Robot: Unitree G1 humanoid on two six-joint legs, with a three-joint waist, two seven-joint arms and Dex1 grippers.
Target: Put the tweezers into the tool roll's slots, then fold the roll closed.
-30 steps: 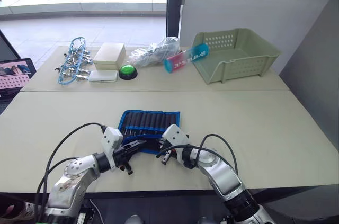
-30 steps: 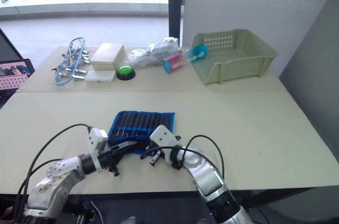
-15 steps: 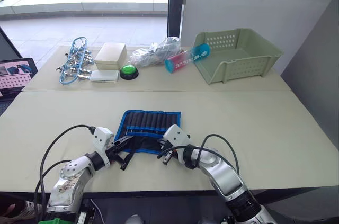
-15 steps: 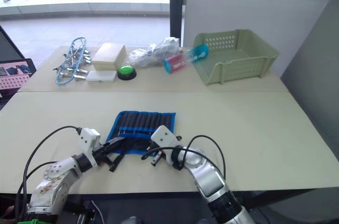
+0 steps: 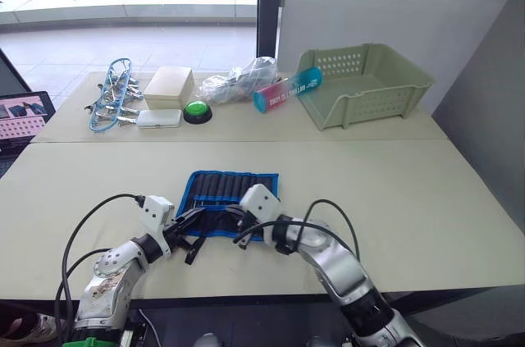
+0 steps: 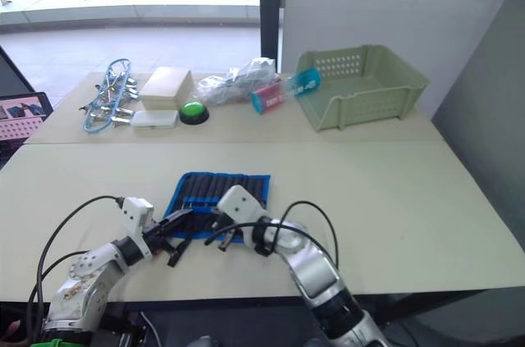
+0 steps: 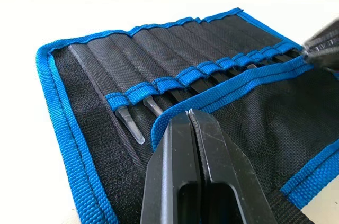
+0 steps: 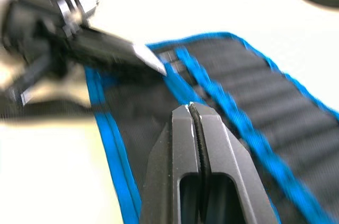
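Note:
The tool roll point(image 5: 236, 189) lies open on the near table, black with blue edging. Its near flap point(image 7: 275, 113) is folded up over the lower part. Several tweezers point(image 7: 129, 124) sit in the slots point(image 7: 175, 78), their tips poking out below the blue band. My left gripper point(image 7: 189, 114) is shut, its tip at the flap's blue edge near the roll's left end. My right gripper point(image 8: 189, 107) is shut too, hovering over the roll's near edge just right of the left gripper point(image 5: 199, 219). I see nothing held between either pair of fingers.
On the far table stand a pale green basket point(image 5: 365, 84), a teal and pink tube point(image 5: 287, 90), a plastic bag point(image 5: 238, 80), a green button point(image 5: 197, 111), a beige box point(image 5: 170, 84), a white case point(image 5: 160, 118) and silver clips with blue wire point(image 5: 111, 101). A laptop point(image 5: 20, 113) sits far left.
My right gripper has moved left and forward onto the roll's near edge, closing in on the left gripper. The left gripper drew back to the left a second ago and has held since.

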